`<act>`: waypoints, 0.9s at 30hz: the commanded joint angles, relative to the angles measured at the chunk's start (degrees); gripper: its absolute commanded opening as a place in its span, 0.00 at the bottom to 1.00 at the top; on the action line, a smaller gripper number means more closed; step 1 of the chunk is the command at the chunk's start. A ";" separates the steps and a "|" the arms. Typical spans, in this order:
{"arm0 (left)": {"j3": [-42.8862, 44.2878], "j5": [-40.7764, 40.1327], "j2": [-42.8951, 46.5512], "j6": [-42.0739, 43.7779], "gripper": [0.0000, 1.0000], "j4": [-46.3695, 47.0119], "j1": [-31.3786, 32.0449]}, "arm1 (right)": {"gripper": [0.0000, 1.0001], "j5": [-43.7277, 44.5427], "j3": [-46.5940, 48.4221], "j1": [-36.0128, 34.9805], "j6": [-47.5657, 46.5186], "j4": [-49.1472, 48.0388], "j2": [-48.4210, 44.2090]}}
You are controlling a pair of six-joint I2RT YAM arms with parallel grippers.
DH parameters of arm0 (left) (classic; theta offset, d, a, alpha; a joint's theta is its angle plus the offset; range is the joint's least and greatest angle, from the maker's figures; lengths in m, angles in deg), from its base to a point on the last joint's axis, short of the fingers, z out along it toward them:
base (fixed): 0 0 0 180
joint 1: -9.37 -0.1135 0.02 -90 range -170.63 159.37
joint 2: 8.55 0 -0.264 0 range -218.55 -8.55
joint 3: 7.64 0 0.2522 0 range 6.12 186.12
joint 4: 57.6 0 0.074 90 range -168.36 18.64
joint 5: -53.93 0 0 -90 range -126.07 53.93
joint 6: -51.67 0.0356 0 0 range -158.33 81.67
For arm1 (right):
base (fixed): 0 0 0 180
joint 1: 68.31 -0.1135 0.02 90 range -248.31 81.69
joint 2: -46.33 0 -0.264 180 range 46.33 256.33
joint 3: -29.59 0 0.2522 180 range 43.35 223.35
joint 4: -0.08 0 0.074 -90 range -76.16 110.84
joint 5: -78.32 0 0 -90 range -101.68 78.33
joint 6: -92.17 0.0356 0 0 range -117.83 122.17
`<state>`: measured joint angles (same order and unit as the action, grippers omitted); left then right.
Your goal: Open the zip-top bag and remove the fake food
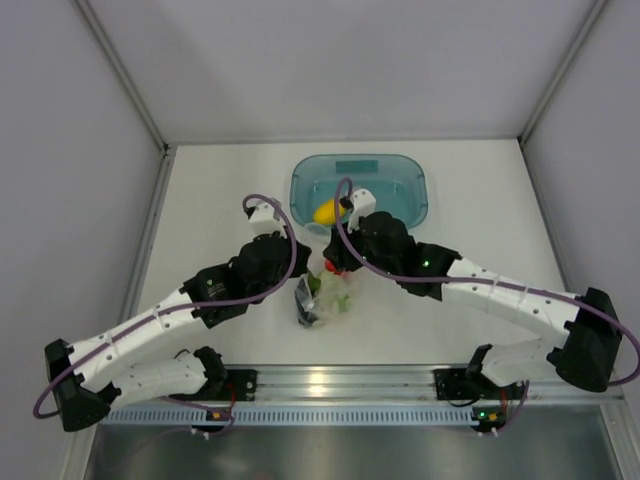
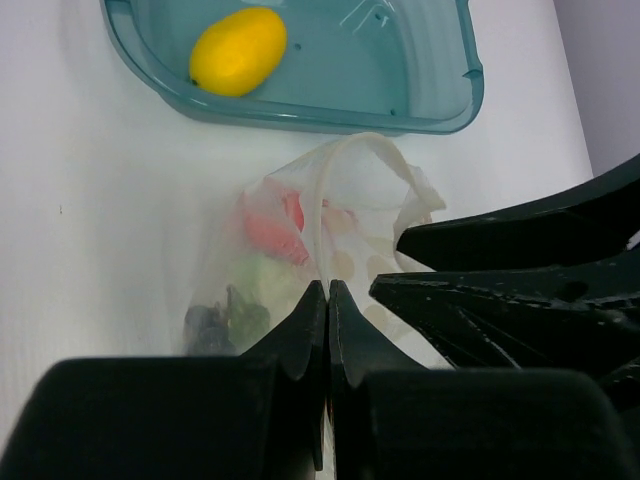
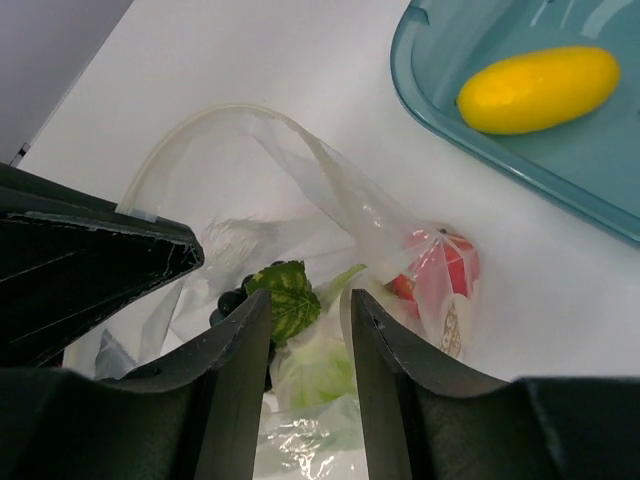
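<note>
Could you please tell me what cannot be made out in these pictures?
Top view: the mouth of the zip-top bag, hidden under the right arm.
Left wrist view: the grapes, blurred by bag film.
Right wrist view: whether the right gripper touches the cauliflower; the gripper itself hides the contact. Bag bottom cut off by the lower edge.

White table, plain grey walls on three sides; silver metal rail along near edge
</note>
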<state>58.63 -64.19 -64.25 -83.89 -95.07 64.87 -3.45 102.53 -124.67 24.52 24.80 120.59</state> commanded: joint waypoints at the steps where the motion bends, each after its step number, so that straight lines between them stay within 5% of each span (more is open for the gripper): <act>1: 2.42 -0.45 -0.28 -0.93 0.00 1.82 -0.05 | 0.39 4.34 1.02 -1.82 0.15 -0.51 -4.47; 9: 2.16 -0.88 -0.81 -1.20 0.00 1.73 0.04 | 0.40 12.86 0.94 -5.08 0.15 3.45 -12.72; 15: 2.16 -0.62 -0.81 -1.55 0.00 1.82 0.04 | 0.42 9.63 -0.11 -5.43 0.15 3.54 -15.81; 27: 1.11 3.24 1.74 -2.43 0.00 4.53 0.13 | 0.47 -2.07 2.08 -5.43 2.78 -1.19 1.49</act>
<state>58.76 -62.68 -64.47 -85.29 -94.85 64.92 -1.92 103.78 -129.23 25.27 28.34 119.89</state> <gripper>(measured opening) 0.021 0.468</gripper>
